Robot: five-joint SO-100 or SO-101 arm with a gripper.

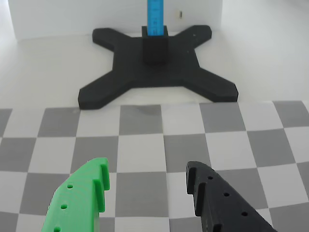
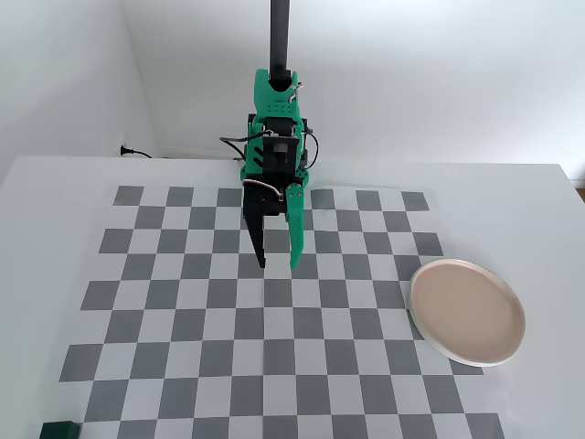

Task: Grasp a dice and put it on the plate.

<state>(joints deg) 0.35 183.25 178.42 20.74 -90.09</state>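
Your gripper (image 2: 277, 265) hangs over the upper middle of the checkerboard mat (image 2: 183, 320) in the fixed view, its fingers parted and holding nothing; the wrist view shows a bare grey square in the gap between the green finger (image 1: 84, 198) and the black finger (image 1: 217, 200). The dice (image 2: 60, 431) sits at the bottom left corner of the fixed view, on the mat's left edge and partly cut by the frame edge, well apart from the gripper. The plate (image 2: 467, 313) lies empty at the right edge of the mat, at mid-height in the frame. The wrist camera looks instead at a black cross-shaped stand (image 1: 154, 63) with a blue post (image 1: 155, 17), so the dice is out of its sight. Judged from here, the step is the reach: swing toward the lower left first, keep the fingers parted, and bring the cube into the wrist view between them before lowering. Square the fingers to the cube's flat faces, not its corners.
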